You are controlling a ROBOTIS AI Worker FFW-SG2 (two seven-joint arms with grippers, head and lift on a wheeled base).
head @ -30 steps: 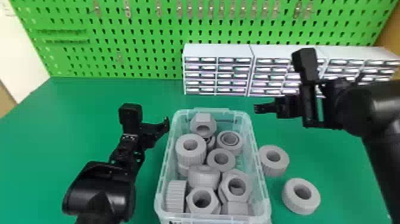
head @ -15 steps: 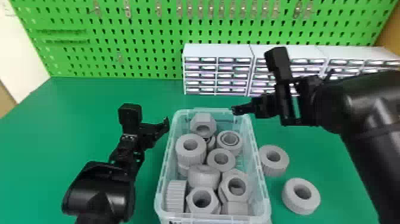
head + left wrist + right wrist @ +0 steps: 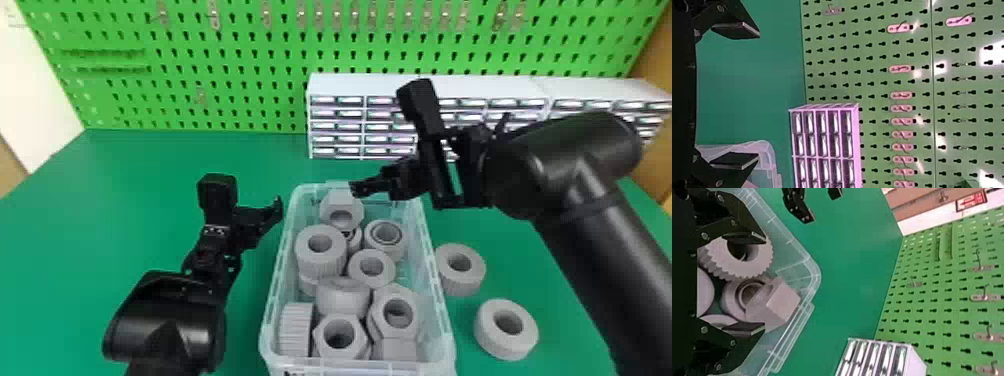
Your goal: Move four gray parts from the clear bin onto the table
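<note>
- We saw the clear bin on the green bench, with a heap of gray parts inside, and 2 gray rings beside it on the bench: the nearer ring and the farther ring. If those counted, 2 of the 4 were done.
- Our right pincer was spread over the bin's far end, pinching nothing; our left pincer was also spread and empty, just outside the bin's other long side.
- We judged the parts stiff and rather light, likely molded plastic, so a firm squeeze would hardly have dented them.
- The angular nut in the far corner looked easiest to hold: we would have closed on 2 opposite flat sides, since a grip across its corners could have twisted it loose.
- On the ribbed ring we expected the grooves to give good bite. We wanted the pincer square across its outside, low enough to get past the top edge.
- The ring with an inner sleeve seemed smoother and likelier to slip; we would have centered on its width.
- Neighbors crowded every part, so we counted on a straight lift, without scraping the bin wall.
</note>
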